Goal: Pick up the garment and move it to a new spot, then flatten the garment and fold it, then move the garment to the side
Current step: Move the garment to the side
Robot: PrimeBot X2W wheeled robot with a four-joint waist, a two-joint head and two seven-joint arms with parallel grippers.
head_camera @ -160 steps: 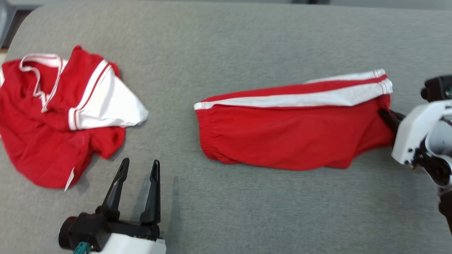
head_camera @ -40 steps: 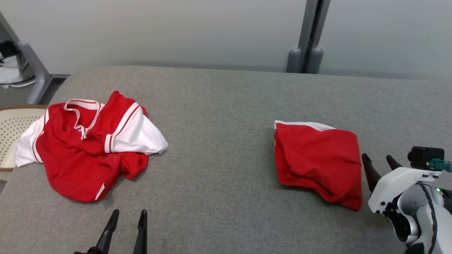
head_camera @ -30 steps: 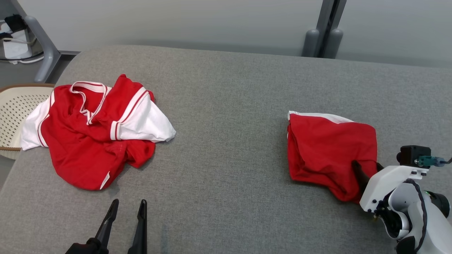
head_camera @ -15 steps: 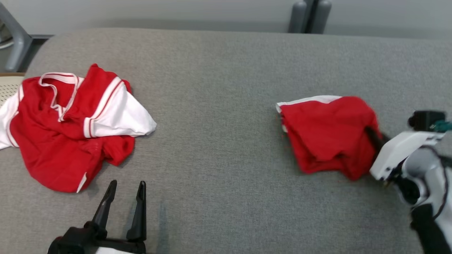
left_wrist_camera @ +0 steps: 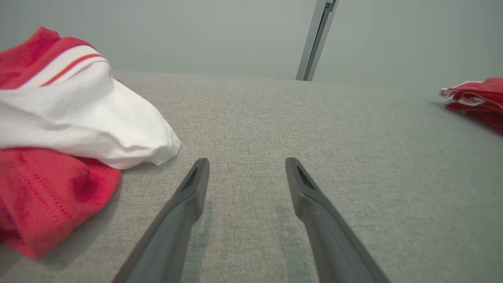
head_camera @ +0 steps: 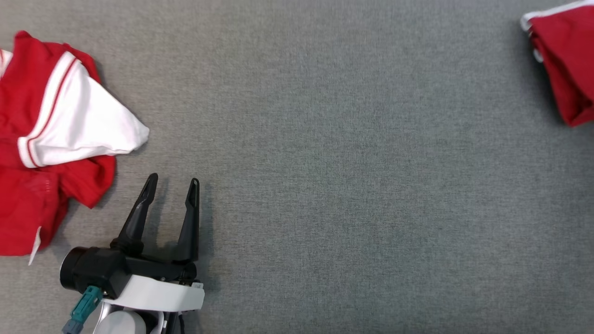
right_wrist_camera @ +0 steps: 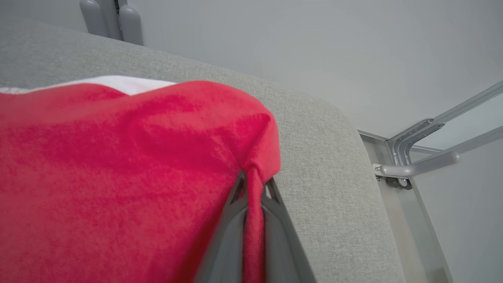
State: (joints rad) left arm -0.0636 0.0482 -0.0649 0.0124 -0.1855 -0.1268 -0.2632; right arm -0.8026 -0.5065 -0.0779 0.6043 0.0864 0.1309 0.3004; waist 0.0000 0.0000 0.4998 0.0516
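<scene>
Red garments (head_camera: 55, 116), apparently two; right jaws pinch folded garment (right_wrist_camera: 118, 165); left jaws spread, empty.

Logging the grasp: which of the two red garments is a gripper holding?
The folded garment, on the right: the right gripper is shut on its edge. The crumpled garment with the white sleeve lies loose beside the open left gripper.
</scene>
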